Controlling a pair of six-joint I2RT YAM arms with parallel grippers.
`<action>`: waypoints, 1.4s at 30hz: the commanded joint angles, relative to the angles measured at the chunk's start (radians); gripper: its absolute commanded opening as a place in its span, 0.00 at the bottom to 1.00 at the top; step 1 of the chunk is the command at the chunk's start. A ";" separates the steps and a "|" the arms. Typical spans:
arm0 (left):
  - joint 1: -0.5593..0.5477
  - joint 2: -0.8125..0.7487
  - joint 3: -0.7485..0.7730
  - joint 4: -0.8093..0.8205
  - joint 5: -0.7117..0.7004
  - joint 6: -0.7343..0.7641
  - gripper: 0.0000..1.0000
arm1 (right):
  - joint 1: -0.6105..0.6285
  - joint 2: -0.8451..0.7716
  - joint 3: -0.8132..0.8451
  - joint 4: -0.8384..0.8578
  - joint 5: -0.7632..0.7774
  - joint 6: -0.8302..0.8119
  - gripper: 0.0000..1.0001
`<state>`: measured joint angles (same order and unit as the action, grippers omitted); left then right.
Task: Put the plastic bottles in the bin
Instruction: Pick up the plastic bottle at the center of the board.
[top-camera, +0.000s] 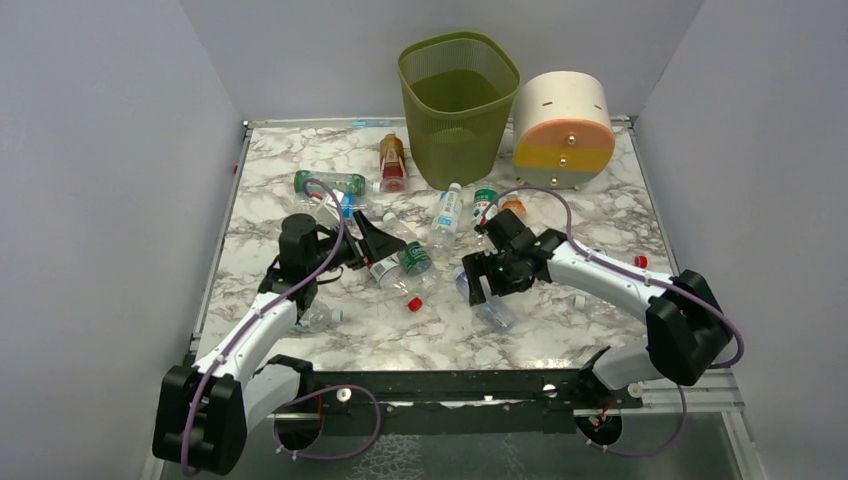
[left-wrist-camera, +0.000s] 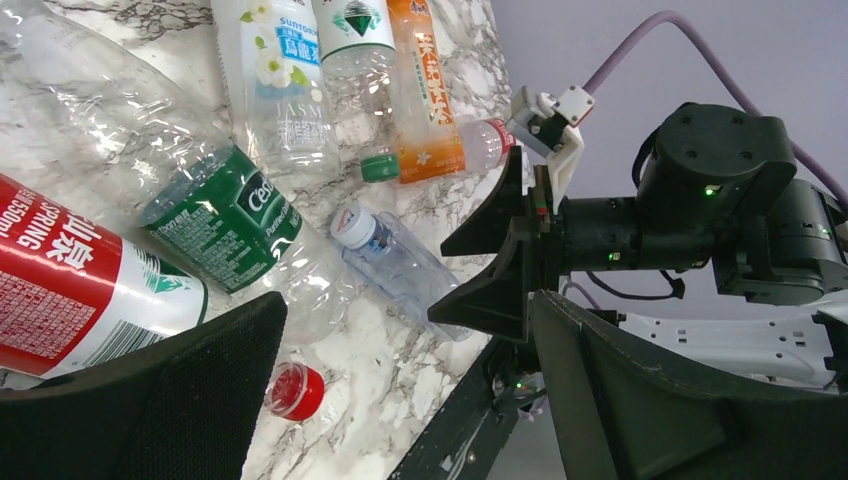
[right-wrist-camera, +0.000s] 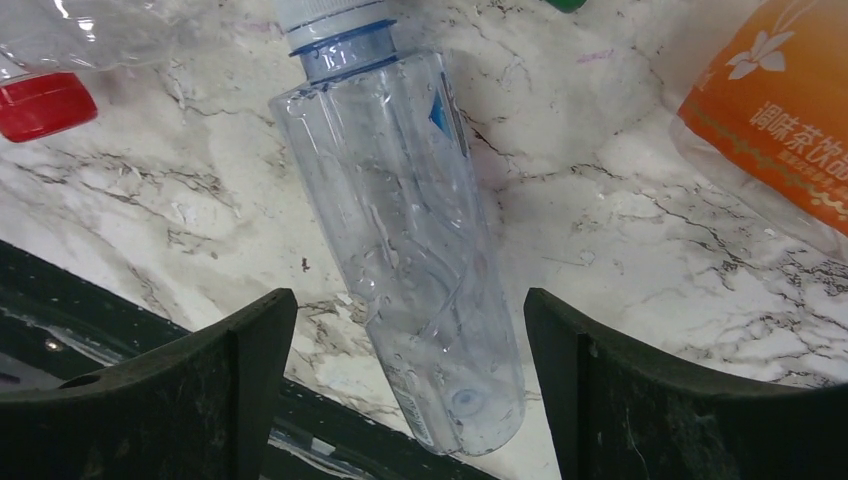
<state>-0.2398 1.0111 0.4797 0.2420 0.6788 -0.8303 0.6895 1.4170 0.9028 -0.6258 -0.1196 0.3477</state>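
Left side: left end effector (left-wrist-camera: 407, 300) is hanging released, jaws spread wide, gripping nothing. Under it a red-labelled bottle (left-wrist-camera: 60, 290) and a green-labelled bottle (left-wrist-camera: 225, 220) are lying flat, touching. A red cap (left-wrist-camera: 297, 390) is sitting on the neck of the red-labelled one.

Centre front: a small clear bottle (right-wrist-camera: 420, 270), no label, white-and-blue cap, is lying on its side near the desk's front edge. Right end effector (right-wrist-camera: 408, 295) is straddling its body. Both pads are standing clear of the plastic, so it is released and not yet gripping.

Centre back: the olive mesh bin (top-camera: 455, 140) is standing upright, well apart from that bottle. More plastic bottles are lying scattered in front of it. A cream drum (top-camera: 563, 125) is standing just to its right.

Handling, my judgement: the clear bottle is looking empty, so light. Its wall is thin and probably denting under a hard squeeze. It is smooth and round, so likely slipping or rolling. Taking it across the mid-body seems safest.

Views: overhead is giving the bin and the layout, but the right arm is hiding part of the clear bottle. The right wrist view is showing the gaps on either side of it. Only the left wrist view is showing the right end effector side-on, low over the desk.
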 joint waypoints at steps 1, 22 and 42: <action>-0.006 -0.048 0.032 -0.025 -0.046 0.029 0.99 | 0.023 0.036 0.029 0.026 0.064 -0.018 0.86; -0.006 -0.057 0.051 -0.072 -0.053 0.048 0.99 | 0.066 0.095 -0.002 0.040 0.066 -0.006 0.57; -0.006 -0.042 0.159 -0.187 -0.051 0.102 0.99 | 0.085 -0.106 0.264 -0.136 -0.057 0.033 0.40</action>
<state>-0.2398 0.9894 0.5987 0.0925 0.6388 -0.7605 0.7670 1.3445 1.1038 -0.7044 -0.1371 0.3653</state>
